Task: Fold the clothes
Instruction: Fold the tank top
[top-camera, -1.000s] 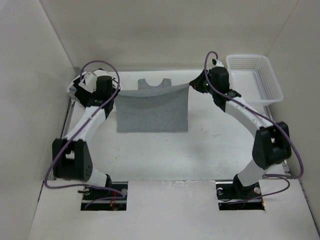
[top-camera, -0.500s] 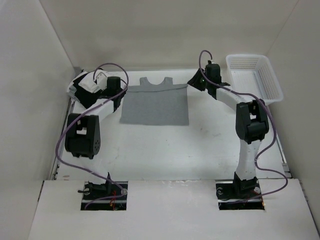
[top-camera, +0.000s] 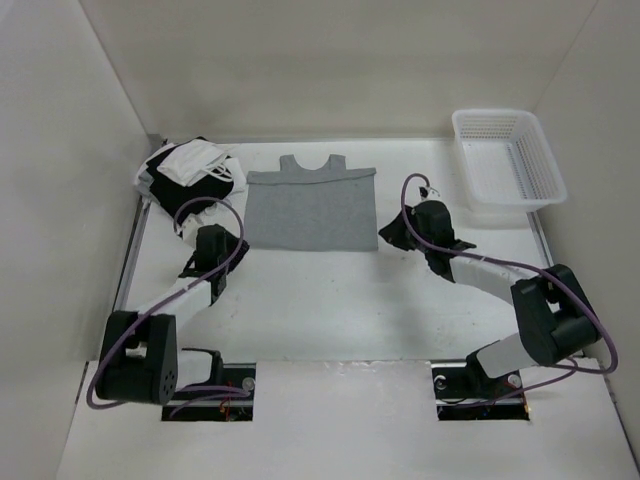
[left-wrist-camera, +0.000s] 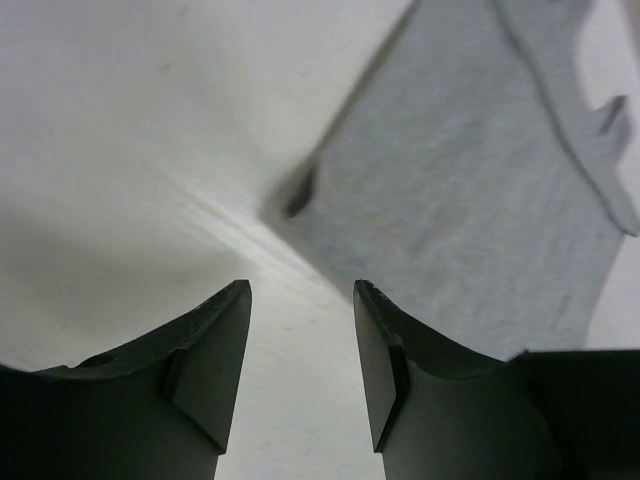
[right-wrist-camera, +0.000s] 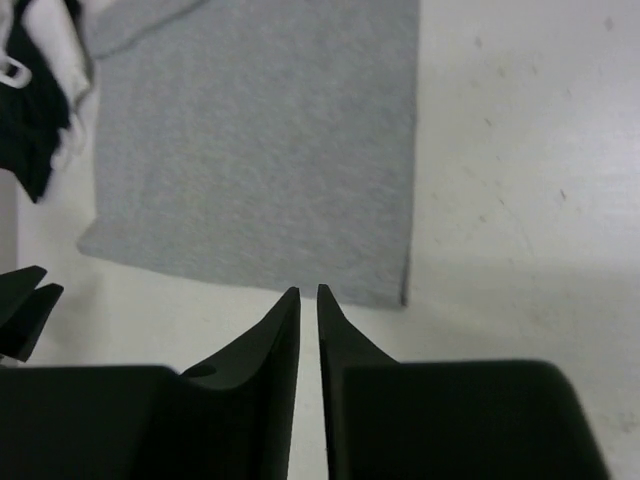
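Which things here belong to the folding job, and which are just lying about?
Job:
- grey top, flat on the table, partly folded
- left gripper, open, at its near left corner
- right gripper, nearly shut, empty, by its near right corner
- black and white pile, far left

Lying about:
- white basket, far right

Both arms are built of white link tubes joined by bulky black joint housings, each bolted to a base set in a dark square recess at the table's near edge. A thin purple cable loops loosely along the left arm (top-camera: 190, 285) and another along the right arm (top-camera: 500, 275), curling above each wrist toward 12 o'clock. The fingers (left-wrist-camera: 215, 360) are matte black, wedge-shaped, tapering to thin tips.
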